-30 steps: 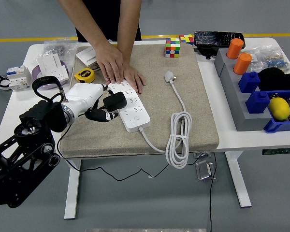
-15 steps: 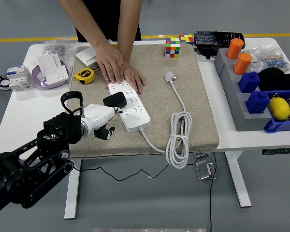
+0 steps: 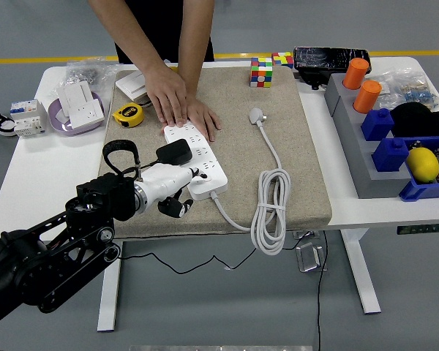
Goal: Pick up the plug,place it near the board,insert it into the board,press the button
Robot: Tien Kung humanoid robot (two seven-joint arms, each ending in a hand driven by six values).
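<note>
Plug sits seated in the white power strip, black body free of the left robot hand, which a second ago was clasping it and has since let go and slid toward the strip's near end, 1 finger extended at the switch and the rest loosely curled; insertion looks done, so pressing remains. Person's 2 hands steady the strip's far end on the desk

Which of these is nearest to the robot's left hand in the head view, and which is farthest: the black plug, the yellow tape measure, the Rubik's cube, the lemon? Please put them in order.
From the left hand:
1. Black plug, on the power strip just above the hand.
2. Yellow tape measure, farther back on the left.
3. Rubik's cube, at the mat's far edge.
4. Lemon, far right, in a blue bin.
</note>
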